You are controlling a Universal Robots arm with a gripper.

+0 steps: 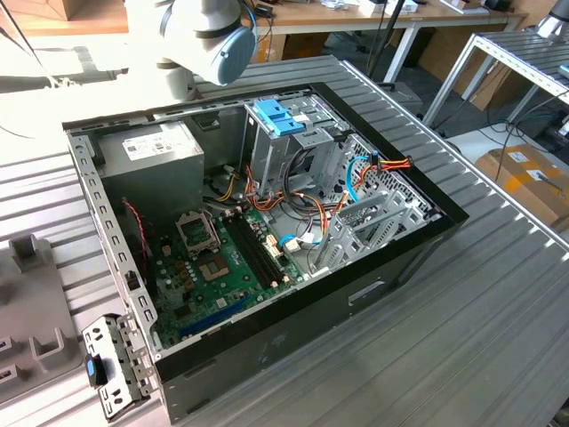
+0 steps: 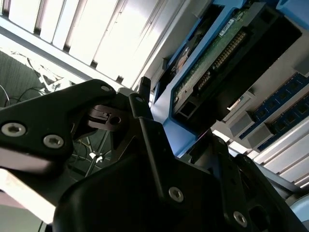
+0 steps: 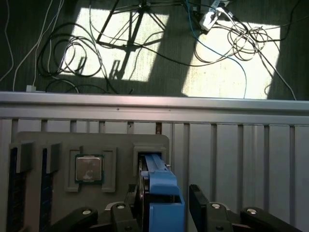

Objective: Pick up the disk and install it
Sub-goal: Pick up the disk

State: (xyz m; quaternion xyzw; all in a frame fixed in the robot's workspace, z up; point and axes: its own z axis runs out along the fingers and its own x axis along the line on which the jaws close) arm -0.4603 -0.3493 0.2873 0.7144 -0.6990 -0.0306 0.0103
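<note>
In the first wrist view the disk (image 3: 159,169) stands on edge in a slot of the grey fixture block (image 3: 120,145), near the slatted table (image 3: 241,145) edge (a processor chip (image 3: 89,168) sits in the next pocket). The gripper (image 3: 169,195) straddles it with jaws part open. Each of the disk's flat faces is turned to a finger, and a sliver of gap on one side suggests it is not yet clamped.

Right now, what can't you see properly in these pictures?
- Disk, first wrist view: it is seen edge-on, so its label is hidden, and it runs off the picture's edge.
- Robot arm, exterior view: cut off by the picture's top edge.
- Metal cage, exterior view: its inside is hidden by its own walls and the blue bracket on top.
</note>
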